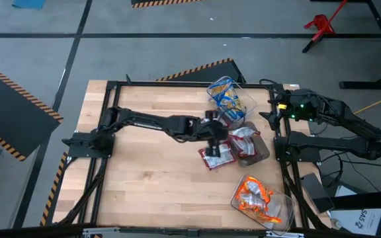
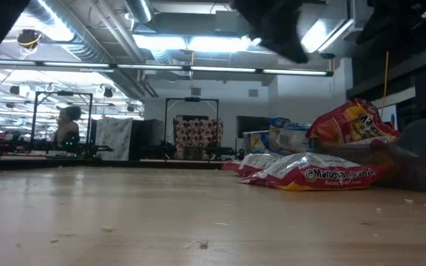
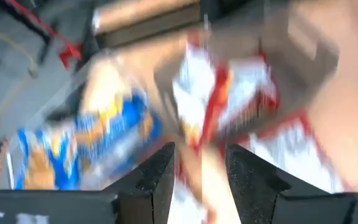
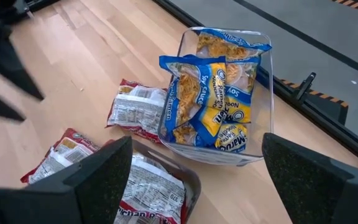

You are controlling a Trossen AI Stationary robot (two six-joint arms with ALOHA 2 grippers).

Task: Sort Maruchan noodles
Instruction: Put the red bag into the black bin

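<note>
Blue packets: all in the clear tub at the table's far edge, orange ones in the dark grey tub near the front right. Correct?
Not quite. The orange packets sit in a clear tub, as the high view shows; the dark grey tub holds red ones. The blue packets are as you say.

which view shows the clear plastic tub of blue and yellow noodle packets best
The right wrist view: the clear plastic tub of blue and yellow noodle packets sits unobstructed, labels readable. The high view shows it small at the table's far edge. The left wrist view blurs it. The low view catches only a distant glimpse behind red packets.
</note>
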